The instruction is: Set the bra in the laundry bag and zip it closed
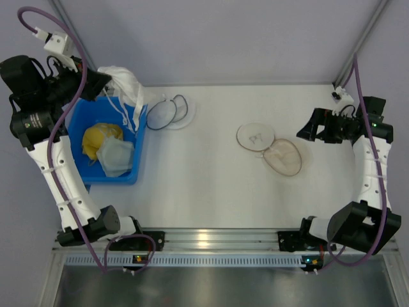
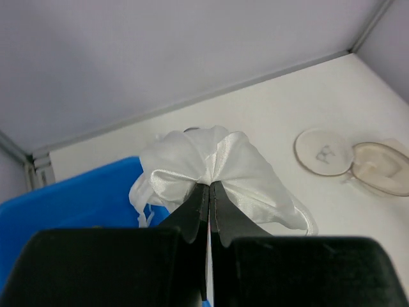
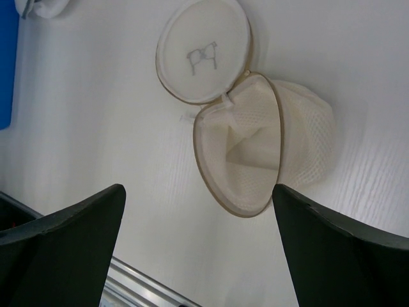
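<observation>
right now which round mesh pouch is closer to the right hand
The tan-rimmed laundry bag, lying unzipped right of centre; the black-rimmed pouch sits by the blue bin.

A white table (image 1: 211, 198) stands against plain pale grey walls (image 1: 223, 38). A shiny metal rail (image 1: 211, 238) along its near edge catches the overhead light.
</observation>
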`<state>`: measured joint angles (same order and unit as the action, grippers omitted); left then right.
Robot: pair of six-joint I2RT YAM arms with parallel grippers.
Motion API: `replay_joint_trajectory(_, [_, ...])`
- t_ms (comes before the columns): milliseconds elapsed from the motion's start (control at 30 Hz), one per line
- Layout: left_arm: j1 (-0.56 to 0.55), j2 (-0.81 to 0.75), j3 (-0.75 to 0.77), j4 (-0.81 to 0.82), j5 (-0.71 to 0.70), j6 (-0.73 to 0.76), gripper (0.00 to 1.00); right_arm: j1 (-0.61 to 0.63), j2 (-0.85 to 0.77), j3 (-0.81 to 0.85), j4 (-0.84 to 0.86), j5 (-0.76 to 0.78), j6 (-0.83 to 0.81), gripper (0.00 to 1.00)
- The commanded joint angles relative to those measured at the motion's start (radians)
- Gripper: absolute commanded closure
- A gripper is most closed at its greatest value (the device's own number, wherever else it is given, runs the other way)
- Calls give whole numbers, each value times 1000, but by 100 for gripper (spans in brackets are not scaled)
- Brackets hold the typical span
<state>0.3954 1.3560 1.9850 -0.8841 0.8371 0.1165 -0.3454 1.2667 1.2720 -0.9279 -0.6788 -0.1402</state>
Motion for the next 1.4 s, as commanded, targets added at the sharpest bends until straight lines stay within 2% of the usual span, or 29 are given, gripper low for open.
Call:
replay_joint_trajectory(0, [-23, -14, 116, 28, 238, -96, 100, 31, -35, 36, 15, -65, -27, 0])
replay_joint_trajectory(100, [-96, -15, 143, 30, 252, -113, 100, 48, -36, 35, 26, -71, -21, 0])
replay_joint_trajectory(267, [-311, -28, 117, 30, 253, -103, 100, 62, -32, 35, 32, -90, -18, 1])
replay_joint_trajectory(400, [-443, -24, 89, 31, 258, -57, 100, 63, -30, 47, 12, -201, -38, 1])
replay_joint_trajectory(500, [-518, -31, 32, 31, 324, -11, 100, 88, -41, 59, 4, -255, -47, 1])
replay_joint_trajectory(567, [-569, -43, -40, 30, 371, 75, 100, 114, -52, 61, 20, -258, -44, 0])
replay_joint_trajectory(733, [-722, -57, -158, 31, 274, 256, 100, 220, -58, 44, 37, -257, -55, 1])
replay_joint_trajectory(867, [-745, -28, -158, 30, 296, 324, 100, 258, -81, -17, 69, -341, -42, 1])
replay_joint_trajectory(967, [-770, -9, -150, 30, 310, 370, 100, 310, -137, -100, 161, -396, -21, 1])
replay_joint_trajectory(1000, [-774, 3, -147, 28, 315, 373, 100, 342, -157, -152, 248, -400, -7, 1])
replay_joint_trajectory(1133, [-791, 26, -129, 30, 309, 393, 100, 485, -306, -313, 573, -335, 134, 1])
replay_joint_trajectory(1233, [-791, 49, -115, 34, 290, 384, 100, 560, -299, -358, 659, -331, 211, 1])
replay_joint_trajectory(1367, [-793, 48, -143, 118, 283, 318, 100, 646, -271, -401, 721, -248, 188, 0])
